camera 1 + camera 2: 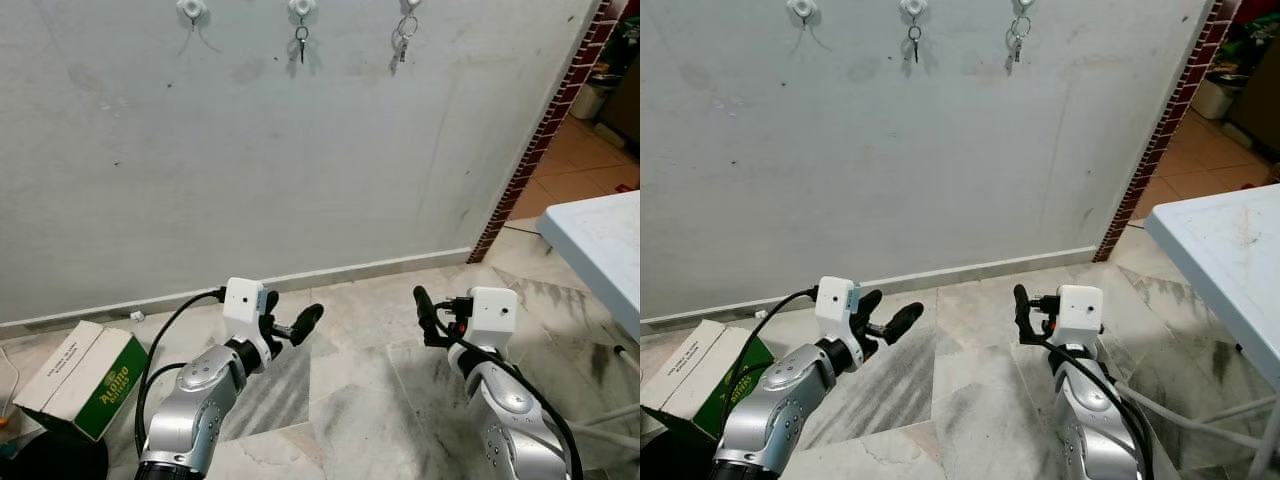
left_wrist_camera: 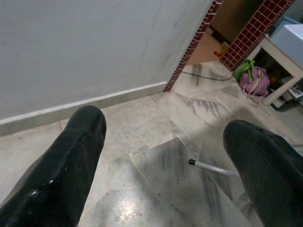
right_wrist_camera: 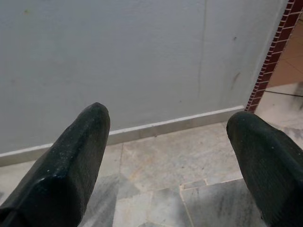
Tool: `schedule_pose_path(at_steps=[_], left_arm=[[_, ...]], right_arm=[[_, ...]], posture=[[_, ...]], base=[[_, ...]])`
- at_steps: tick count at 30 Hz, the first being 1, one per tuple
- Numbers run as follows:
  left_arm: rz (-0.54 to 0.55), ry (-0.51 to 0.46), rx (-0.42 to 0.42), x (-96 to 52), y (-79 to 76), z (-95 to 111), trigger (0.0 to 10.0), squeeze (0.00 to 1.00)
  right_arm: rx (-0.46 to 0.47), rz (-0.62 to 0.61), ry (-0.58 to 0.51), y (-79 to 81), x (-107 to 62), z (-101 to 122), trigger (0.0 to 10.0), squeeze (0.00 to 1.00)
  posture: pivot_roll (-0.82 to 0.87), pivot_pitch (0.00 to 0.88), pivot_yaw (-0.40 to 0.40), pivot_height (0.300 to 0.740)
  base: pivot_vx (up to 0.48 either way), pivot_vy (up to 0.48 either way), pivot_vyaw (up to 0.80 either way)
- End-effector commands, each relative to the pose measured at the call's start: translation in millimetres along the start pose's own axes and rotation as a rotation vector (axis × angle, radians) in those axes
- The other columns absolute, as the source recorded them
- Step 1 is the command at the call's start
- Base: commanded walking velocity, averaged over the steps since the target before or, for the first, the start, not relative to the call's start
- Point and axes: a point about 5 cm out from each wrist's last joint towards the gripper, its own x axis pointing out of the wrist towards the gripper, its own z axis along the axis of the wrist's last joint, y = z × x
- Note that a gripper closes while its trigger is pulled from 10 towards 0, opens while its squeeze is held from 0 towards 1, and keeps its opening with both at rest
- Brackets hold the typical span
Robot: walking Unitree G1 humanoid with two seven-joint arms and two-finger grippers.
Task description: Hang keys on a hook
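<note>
Metal keys [image 1: 302, 40] hooked, far above (spread) fingers [image 2: 71, 165]

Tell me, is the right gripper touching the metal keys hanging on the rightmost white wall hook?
Apart. The left eye view shows the right gripper low above the marble floor, the keys high up the wall.

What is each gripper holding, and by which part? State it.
Nothing is held. The left gripper and right gripper both hang open over the floor, fingers apart.
</note>
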Motion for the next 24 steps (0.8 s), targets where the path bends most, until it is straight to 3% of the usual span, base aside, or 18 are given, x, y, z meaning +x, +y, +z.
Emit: schedule_pose_path(at_steps=[1,24], left_arm=[[0.005,0.016,0.004,0.0,1.7,-1.6,10.0,0.00],[0.000,0.034,0.012,1.6,0.8,-3.6,10.0,0.00]], right_arm=[[0.002,0.010,0.004,1.7,0.9,1.0,10.0,0.00],[0.003,0.015,0.012,1.4,1.4,-0.3,10.0,0.00]], posture=[[-0.08,0.076,0.024,0.740],[-0.08,0.069,0.020,0.740]], base=[[0.000,0.000,-0.80],[0.000,0.000,-0.80]])
